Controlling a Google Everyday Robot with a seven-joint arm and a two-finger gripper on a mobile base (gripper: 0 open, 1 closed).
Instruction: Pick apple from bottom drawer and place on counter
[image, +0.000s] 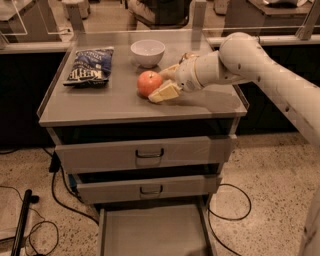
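Whether the hand (161, 84) grips the apple (148, 82) on the counter (105, 104) is unclear.

The cream end effector (162, 84) is at the red-orange apple (148, 83) on the plain grey table (110, 105). The bowl (147, 52) is white. The crisp bag (90, 66) is dark blue with white lettering. The bottom drawer (150, 232) is grey.
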